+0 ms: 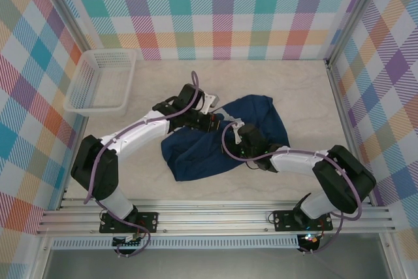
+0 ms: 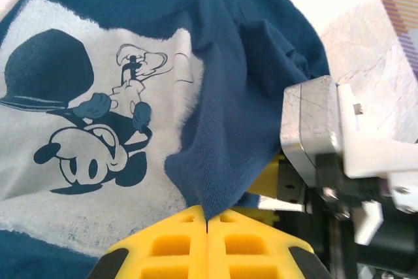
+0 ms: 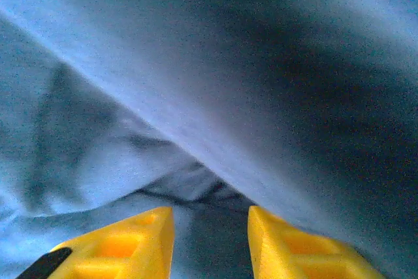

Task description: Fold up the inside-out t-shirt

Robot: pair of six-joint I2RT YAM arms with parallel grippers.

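currently the inside-out t-shirt [image 1: 196, 155] is lying crumpled at the centre of the top external frame, on the pale table [image 1: 300, 96]. both arms are reaching in over it. the left gripper [image 1: 212, 122] is sitting at the shirt's upper middle. in the left wrist view its yellow fingers [image 2: 170, 246] are pressing together, with a peak of navy cloth running down into the seam between them, so it is pinching the shirt. a pale patch bearing a cartoon mouse print [image 2: 85, 129] is showing on the cloth at the left of that frame. the right gripper [image 1: 236, 130] is resting just beside the left one, on the shirt. in the right wrist view its yellow fingers [image 3: 124, 243] are standing apart, with folded blue cloth lying across and beyond the gap; whether they are touching it cannot be told. a white mesh basket [image 1: 98, 80] is standing at the upper left of the top frame, well apart from the shirt.
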